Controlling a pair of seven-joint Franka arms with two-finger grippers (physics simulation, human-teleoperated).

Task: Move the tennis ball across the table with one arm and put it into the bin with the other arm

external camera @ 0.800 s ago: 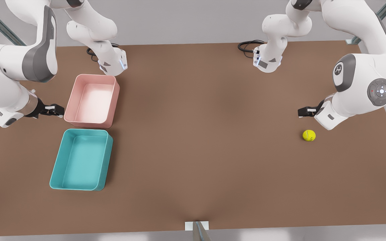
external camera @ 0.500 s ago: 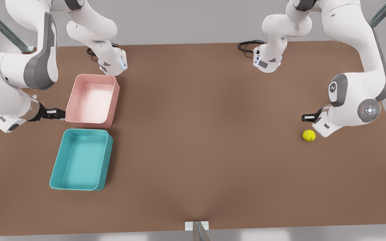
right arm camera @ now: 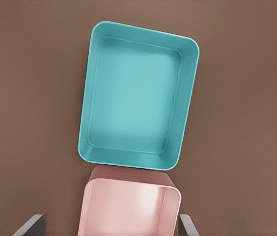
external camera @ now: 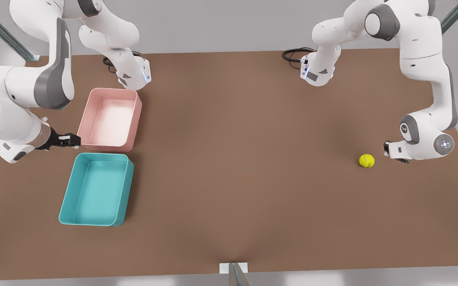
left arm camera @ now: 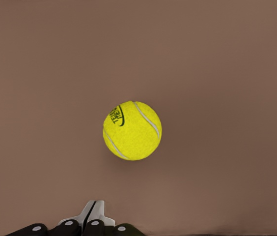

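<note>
1. The table (external camera: 237, 159), a broad brown top, is taking up most of the front view, running from the grey wall at the top of the frame down to the bottom edge.
2. Two white arms are reaching in from the upper corners. The one on the front view's right is bending down toward the ball; the one on the front view's left is hanging beside the tubs and waiting.
3. The teal bin (external camera: 96, 190) is sitting in the lower left of the front view, open side up, with its short end just beside the pink tub (external camera: 109, 119) above it. In the right wrist view the bin (right arm camera: 138, 115) is lying at centre frame and the pink tub (right arm camera: 128, 206) at the lower edge.
4. The right gripper (external camera: 69, 140) is hovering at the left of the front view, just off the pink tub's near corner; its fingers are sitting wide apart, holding nothing.
5. The left gripper (external camera: 388, 149) is showing at the right of the front view, near the ball but not touching it. In the left wrist view its fingertips (left arm camera: 93, 216) are lying pressed together at the bottom edge.
6. The tennis ball (external camera: 366, 160) is resting on the bare table at the right of the front view, well apart from the bin; in the left wrist view the ball (left arm camera: 132, 130) is sitting at centre frame.
</note>
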